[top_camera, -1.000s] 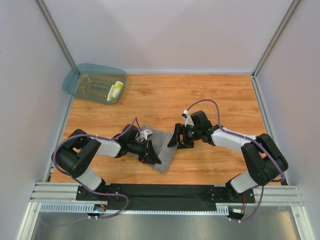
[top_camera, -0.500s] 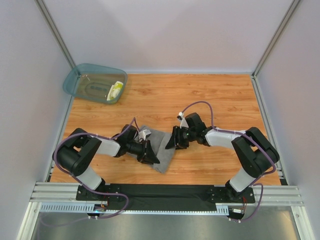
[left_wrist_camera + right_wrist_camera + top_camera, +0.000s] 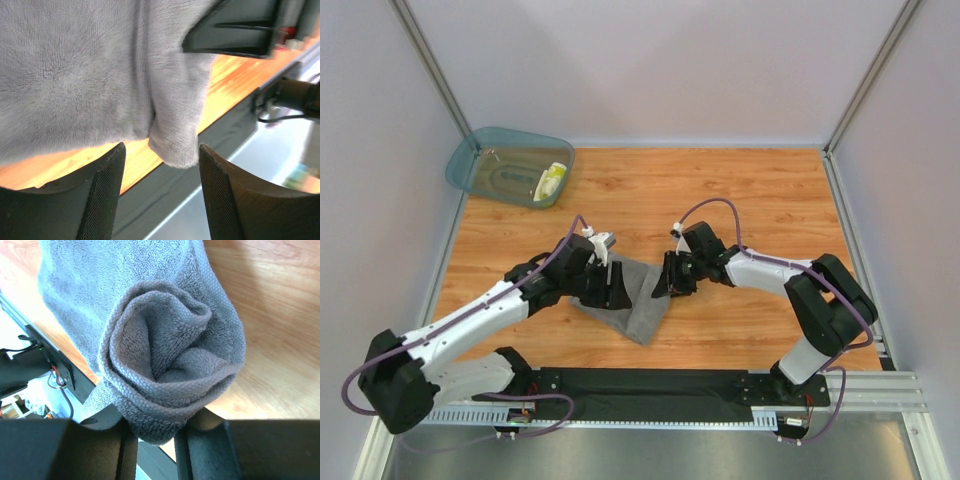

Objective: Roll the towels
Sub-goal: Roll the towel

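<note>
A: Grey terry towel (image 3: 642, 300), large and plain. Position?

B: Around the middle of the wood-grain table (image 3: 770, 190), a little toward the near edge, between the two hands. One corner points at the near edge.

A: Shape?

B: Part flat, part rolled. In the right wrist view the end facing the camera is wound into a loose spiral, fold inside fold. The rest of the cloth trails away flat toward the table's near edge.

A: Right hand (image 3: 665, 280)?

B: At the towel's right edge. Its fingers (image 3: 200, 460) sit close together with the bottom of the rolled end pinched between them. It is gripping the towel.

A: Is the roll lifted off the wood?

B: Cannot tell from either view.

A: Left hand (image 3: 613, 285)?

B: On the towel's left side, with the arm reaching in from the near left corner. In the left wrist view the two fingers (image 3: 100, 200) stand well apart. A folded lump of grey cloth lies on the table below and beyond their tips. The jaws are spread and nothing is clamped.

A: Second cloth?

B: Small yellow-and-white patterned cloth (image 3: 551, 182), bunched against the right wall of the translucent teal plastic tub (image 3: 470, 165). The tub is at the far left corner of the table, well apart from both hands.
</note>
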{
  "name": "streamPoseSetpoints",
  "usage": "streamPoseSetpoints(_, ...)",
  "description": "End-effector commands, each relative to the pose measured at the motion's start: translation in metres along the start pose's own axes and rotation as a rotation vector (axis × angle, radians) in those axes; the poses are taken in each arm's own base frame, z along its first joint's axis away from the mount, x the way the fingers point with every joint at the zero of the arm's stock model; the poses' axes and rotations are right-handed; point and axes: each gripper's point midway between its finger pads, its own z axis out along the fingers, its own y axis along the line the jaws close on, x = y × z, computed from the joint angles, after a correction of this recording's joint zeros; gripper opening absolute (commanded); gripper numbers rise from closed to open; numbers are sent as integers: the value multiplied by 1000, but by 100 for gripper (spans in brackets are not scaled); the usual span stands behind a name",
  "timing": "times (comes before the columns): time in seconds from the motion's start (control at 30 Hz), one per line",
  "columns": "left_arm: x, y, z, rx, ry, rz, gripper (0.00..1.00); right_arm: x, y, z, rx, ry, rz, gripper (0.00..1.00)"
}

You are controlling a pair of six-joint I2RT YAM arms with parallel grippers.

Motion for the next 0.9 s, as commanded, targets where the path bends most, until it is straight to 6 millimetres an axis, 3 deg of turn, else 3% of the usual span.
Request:
streamPoseSetpoints(0.0,-5,14,-39,-278,-96,217,66,-5,-8,-1,88,-7,-15,25)
streamPoseSetpoints(0.07,-16,3,-49,-321,-157,284,65,-4,-10,-1,104,2,-8,25)
streamPoseSetpoints(0.1,-8,-4,-46,-321,-137,334,65,-3,-10,0,108,9,-9,25)
streamPoseSetpoints(0.13,-12,-9,-47,-339,-157,365,65,-4,-9,0,110,12,-10,25)
streamPoseSetpoints(0.23,-2,-21,-32,-388,-119,435,64,-3,-9,1,122,23,-5,24)
streamPoseSetpoints(0.27,6,-15,-23,-461,-89,476,64,-2,-10,2,128,28,-5,24)
streamPoseSetpoints(0.33,4,-23,-15,-505,-92,503,64,-2,-12,2,141,35,-3,25)
streamPoseSetpoints(0.37,15,-19,-4,-559,-46,530,64,-1,-13,2,143,38,-4,25)
streamPoseSetpoints(0.57,28,-39,29,-621,-10,615,66,0,-15,2,154,50,-6,25)
streamPoseSetpoints(0.87,39,-49,36,-659,-12,676,67,1,-15,3,157,60,-11,25)
